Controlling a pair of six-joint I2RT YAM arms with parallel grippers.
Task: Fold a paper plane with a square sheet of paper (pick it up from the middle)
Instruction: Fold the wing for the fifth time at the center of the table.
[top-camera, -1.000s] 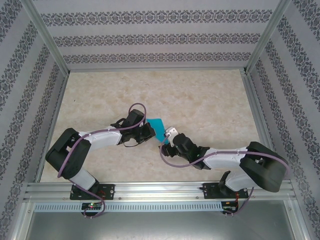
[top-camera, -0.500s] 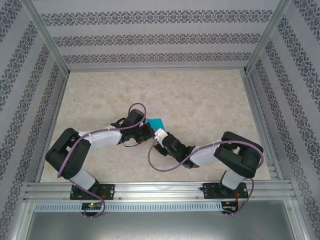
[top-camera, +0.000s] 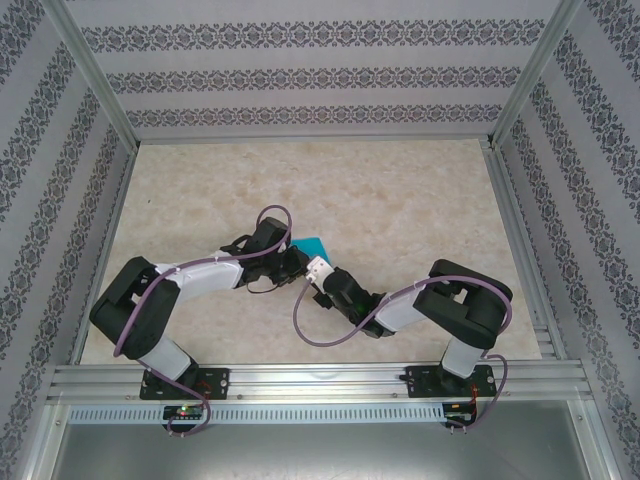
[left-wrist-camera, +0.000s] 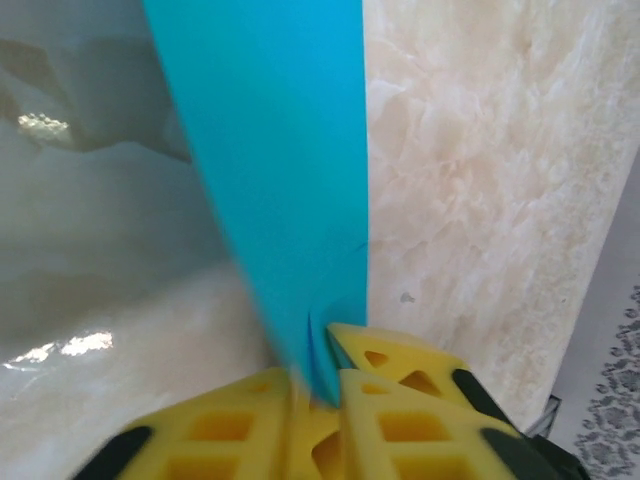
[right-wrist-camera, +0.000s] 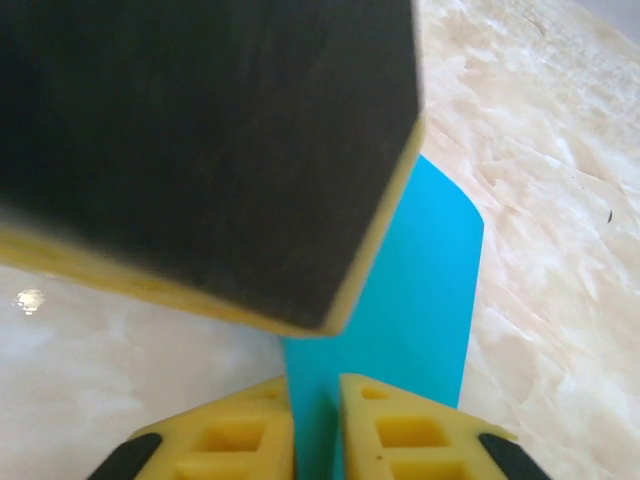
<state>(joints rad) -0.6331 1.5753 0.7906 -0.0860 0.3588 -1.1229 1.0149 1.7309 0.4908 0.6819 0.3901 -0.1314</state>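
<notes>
Where my two arms meet at mid-frame in the overhead view, the teal paper (top-camera: 313, 245) peeks out just above them, over a cream marbled table (top-camera: 420, 190). My left gripper (left-wrist-camera: 318, 375) pinches the paper's end at the bottom of its wrist view, the sheet running up to the top edge. My right gripper (right-wrist-camera: 317, 390) clamps the same paper at the bottom of its own view. Pale walls (top-camera: 320, 80) banded with dark floral stripes enclose the table on three sides, framed by aluminium posts (top-camera: 95, 85).
</notes>
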